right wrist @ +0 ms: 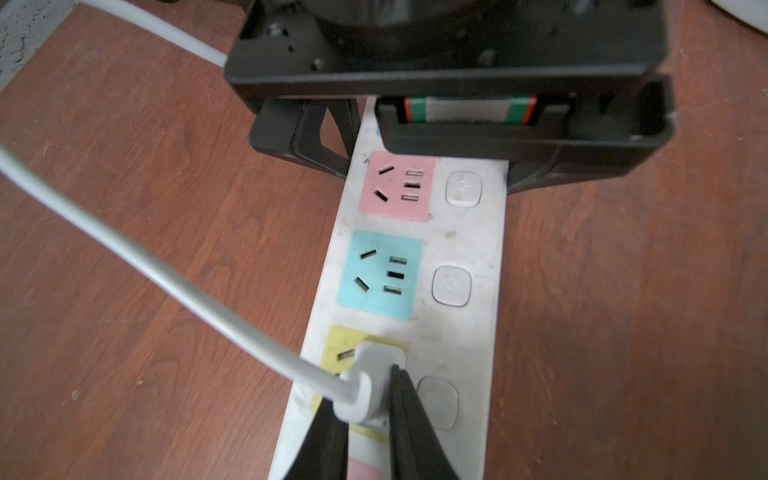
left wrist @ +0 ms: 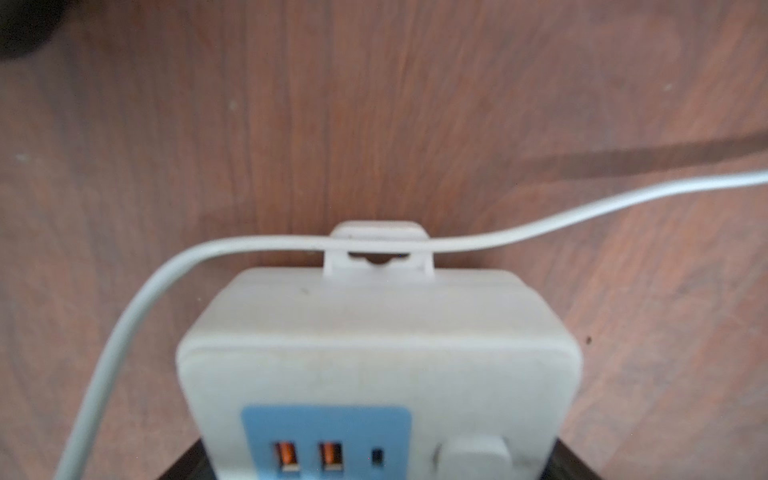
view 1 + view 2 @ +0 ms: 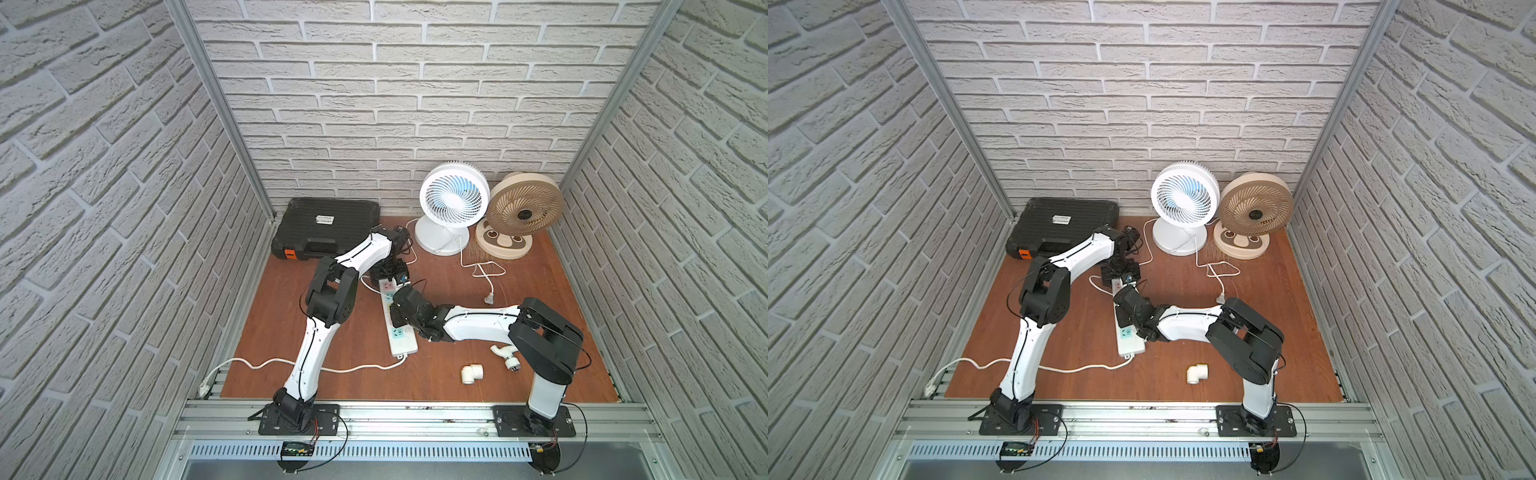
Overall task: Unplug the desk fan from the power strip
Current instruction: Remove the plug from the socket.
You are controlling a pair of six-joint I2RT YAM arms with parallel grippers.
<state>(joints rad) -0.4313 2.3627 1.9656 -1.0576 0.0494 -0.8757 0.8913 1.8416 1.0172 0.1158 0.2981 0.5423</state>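
The white power strip [image 3: 402,338] [image 1: 457,249] lies lengthwise on the wooden table. A white plug [image 1: 376,361] sits in its yellow socket, and my right gripper [image 1: 365,395] [image 3: 395,308] is shut on that plug, one black finger on each side. The plug's thin white cord [image 1: 166,266] runs off toward the white desk fan [image 3: 453,199] at the back. My left gripper [image 3: 390,276] [image 2: 378,467] is shut on the strip's far end [image 2: 374,353], by the blue USB panel. The pink and teal sockets are bare.
A beige fan [image 3: 524,208] stands right of the white one. A loose plug [image 3: 489,298] lies on the table. A black tool case [image 3: 328,226] sits at the back left. A white pipe elbow [image 3: 472,372] and a tap piece [image 3: 505,357] lie near the right arm. The strip's thick cord [image 3: 353,368] trails front left.
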